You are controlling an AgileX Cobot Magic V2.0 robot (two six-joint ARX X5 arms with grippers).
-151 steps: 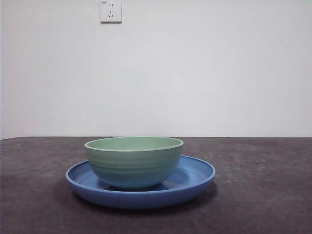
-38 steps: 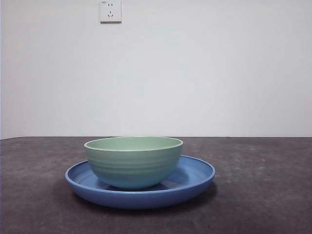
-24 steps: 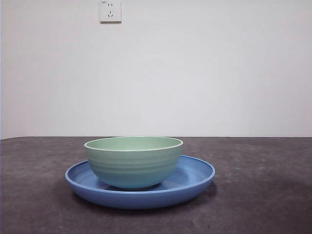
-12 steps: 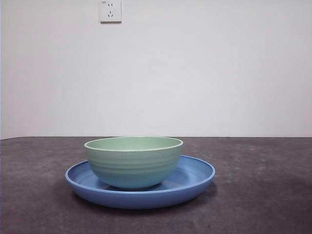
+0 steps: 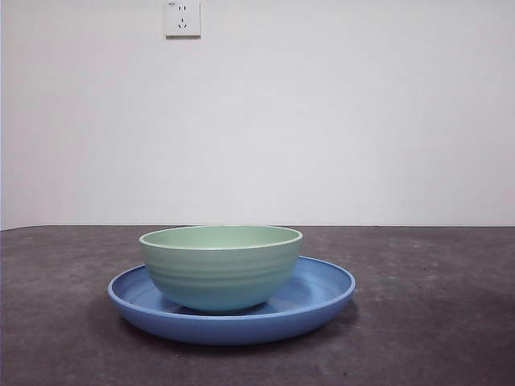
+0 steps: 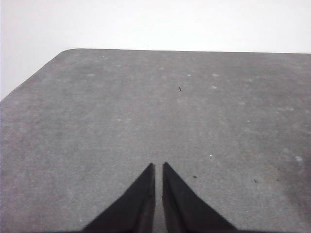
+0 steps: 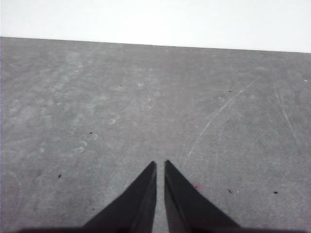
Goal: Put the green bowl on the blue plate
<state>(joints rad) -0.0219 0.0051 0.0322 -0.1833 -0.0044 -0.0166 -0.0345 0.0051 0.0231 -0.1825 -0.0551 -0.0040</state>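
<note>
Green bowl (image 5: 220,268) seated upright in blue plate (image 5: 322,293); likely light, rigid, slick; pinch rim. Left gripper (image 6: 158,167), right gripper (image 7: 160,165) closed, empty.

The green bowl (image 5: 220,267) stands upright on the blue plate (image 5: 322,296), a little left of the plate's middle, so more plate shows to its right. The plate lies flat on the tabletop (image 5: 434,322), near the front edge. Behind them rises a wall (image 5: 338,121), with 1 socket (image 5: 183,18) high up, above the bowl's left half.
</note>
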